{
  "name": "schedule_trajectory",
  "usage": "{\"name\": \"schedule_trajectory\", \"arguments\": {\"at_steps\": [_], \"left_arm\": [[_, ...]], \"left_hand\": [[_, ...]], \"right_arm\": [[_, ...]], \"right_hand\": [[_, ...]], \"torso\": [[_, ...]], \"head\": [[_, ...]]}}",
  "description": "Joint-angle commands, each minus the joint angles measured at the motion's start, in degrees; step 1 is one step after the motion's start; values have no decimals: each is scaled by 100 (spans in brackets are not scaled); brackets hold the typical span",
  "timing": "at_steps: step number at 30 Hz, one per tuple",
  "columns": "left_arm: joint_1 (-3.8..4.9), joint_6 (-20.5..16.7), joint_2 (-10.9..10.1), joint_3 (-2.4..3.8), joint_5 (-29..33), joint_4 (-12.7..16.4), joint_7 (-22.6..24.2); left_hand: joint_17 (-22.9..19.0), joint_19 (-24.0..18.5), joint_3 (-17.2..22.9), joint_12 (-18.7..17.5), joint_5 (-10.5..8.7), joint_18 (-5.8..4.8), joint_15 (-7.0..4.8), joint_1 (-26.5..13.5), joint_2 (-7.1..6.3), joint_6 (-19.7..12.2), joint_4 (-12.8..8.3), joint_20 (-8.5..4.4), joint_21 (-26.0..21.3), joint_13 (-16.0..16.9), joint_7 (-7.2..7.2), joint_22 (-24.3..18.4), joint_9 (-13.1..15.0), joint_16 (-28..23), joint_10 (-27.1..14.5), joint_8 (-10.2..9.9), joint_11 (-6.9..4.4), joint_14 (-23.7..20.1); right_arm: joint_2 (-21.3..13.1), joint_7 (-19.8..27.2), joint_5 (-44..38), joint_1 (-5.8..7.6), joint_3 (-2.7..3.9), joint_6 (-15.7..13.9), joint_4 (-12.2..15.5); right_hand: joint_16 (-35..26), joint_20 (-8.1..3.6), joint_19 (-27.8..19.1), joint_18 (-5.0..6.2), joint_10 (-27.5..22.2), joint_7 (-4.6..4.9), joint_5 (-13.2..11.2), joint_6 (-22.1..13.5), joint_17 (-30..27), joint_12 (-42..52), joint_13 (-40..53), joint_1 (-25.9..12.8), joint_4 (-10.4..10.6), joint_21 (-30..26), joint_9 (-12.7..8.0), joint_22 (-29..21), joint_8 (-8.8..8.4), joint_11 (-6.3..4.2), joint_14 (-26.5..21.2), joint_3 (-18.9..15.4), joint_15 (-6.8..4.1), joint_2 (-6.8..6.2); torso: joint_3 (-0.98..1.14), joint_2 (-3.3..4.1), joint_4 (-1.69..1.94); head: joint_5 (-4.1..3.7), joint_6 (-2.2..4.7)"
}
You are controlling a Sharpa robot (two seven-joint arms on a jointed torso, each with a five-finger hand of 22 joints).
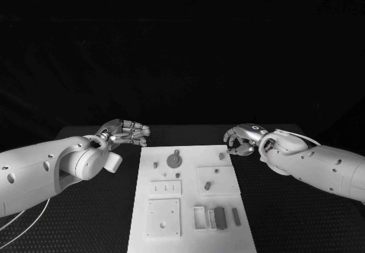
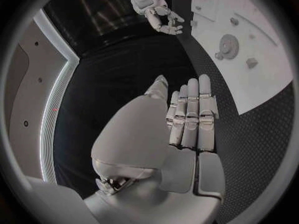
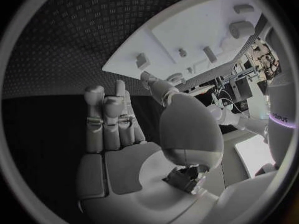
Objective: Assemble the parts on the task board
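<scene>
**Operator:** Where is the task board, and where are the parts?

**Technician:** You see the task board (image 1: 190,211), a white plate, in the middle of the black counter (image 1: 296,221). Take the board as your landmark. The parts lie on it: a round disc part (image 1: 174,158) near the far end, a small peg (image 1: 222,156) by the far right corner, an oval piece (image 1: 208,185) on a raised square at mid-board, and a dark rectangular block (image 1: 220,217) with a thinner bar (image 1: 236,216) beside it at the near right. A slotted plate and a square plate with holes sit on the board's left half.

**Operator:** What is the state of each hand?

**Technician:** You find the left hand (image 1: 125,132) off the board's far left corner, above the counter, apart from the board. Its fingers (image 2: 190,114) are partly curled and close together; it holds nothing. You find the right hand (image 1: 242,141) off the board's far right corner, near the small peg but not touching it. Its fingers (image 3: 112,119) are partly curled with the thumb apart; nothing sits in the palm.
</scene>
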Motion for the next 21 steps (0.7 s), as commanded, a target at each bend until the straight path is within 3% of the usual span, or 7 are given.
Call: {"name": "schedule_trajectory", "arguments": {"at_steps": [1, 6, 21], "left_arm": [[-2, 100, 10, 3, -7, 6, 73], [-6, 109, 15, 3, -10, 0, 75], [-11, 120, 13, 4, -19, 6, 75]], "left_hand": [[7, -13, 36, -36, -27, 68, 0, -48, 7, 0, 13, -13, -22, 10, 39, 7, -6, -20, 4, -34, 31, 39], [9, -13, 36, -37, -27, 68, 0, -48, 6, 0, 13, -13, -23, 10, 39, 8, -6, -23, 4, -35, 31, 40], [15, -13, 36, -40, -27, 67, 0, -48, 8, 0, 14, -13, -25, 11, 41, 10, -6, -29, 4, -35, 31, 41]], "right_arm": [[46, 213, 119, -56, -23, 190, -102], [112, 224, 128, -127, -29, 262, -186], [298, 312, 341, -274, -29, 344, -450]], "right_hand": [[-32, -2, -32, 658, 56, -1, -27, -72, -8, 194, 384, 57, 10, -29, -8, 113, 13, -75, -8, -57, -95, 4], [-35, -10, -38, 658, -233, -18, -26, -120, -2, 544, 1544, 70, 40, -25, -16, 117, 73, -115, -10, -72, -136, 0], [-5, -21, -18, 658, -250, -45, -27, -122, 33, 789, 2478, 66, 0, 23, -31, 119, 120, -173, -6, -74, -190, 61]], "torso": [[-6, -5, -3], [-2, -2, -6], [-10, -3, 1]], "head": [[7, -13], [26, -32], [27, -75]]}}
